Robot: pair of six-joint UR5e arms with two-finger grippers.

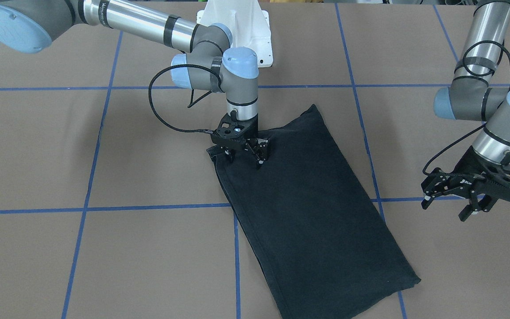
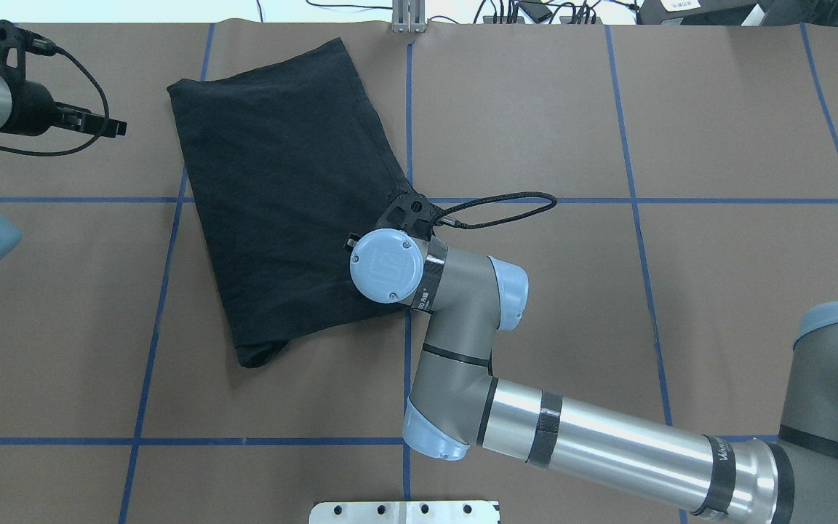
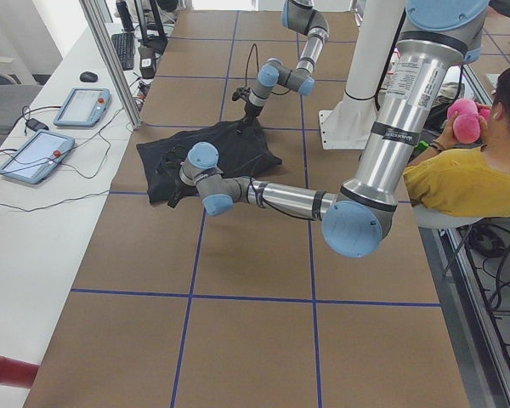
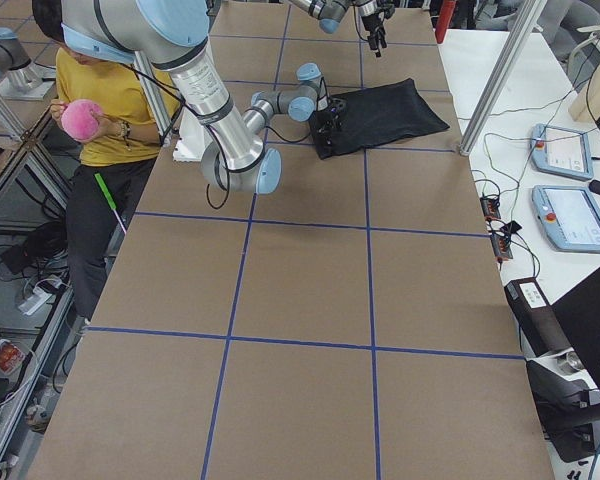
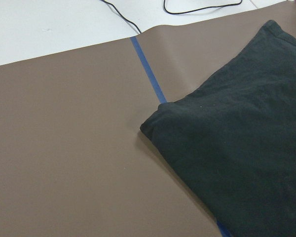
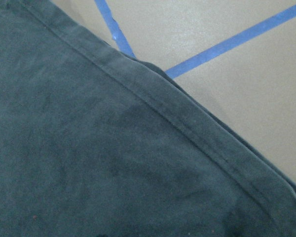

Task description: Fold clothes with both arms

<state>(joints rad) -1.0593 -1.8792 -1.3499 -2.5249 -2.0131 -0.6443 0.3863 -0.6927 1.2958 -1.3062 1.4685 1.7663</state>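
Folded black T-shirt lies slantwise on the brown table. The right pincer, spread and gripping nothing, rests on its robot-side corner; the left pincer hangs open, empty, well apart. Lettering on the right arm is too small to read.

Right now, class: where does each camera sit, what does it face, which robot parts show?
Front-facing: across the table, facing the base; right arm, left arm, T-shirt.
Overhead: behind the base, looking down; both arms.
Left: table's left end; left arm nearest.
Right: opposite end; right arm nearest.
Left wrist: T-shirt corner; no fingers.
Right wrist: T-shirt hem; no fingers.
Shared: all show the T-shirt.
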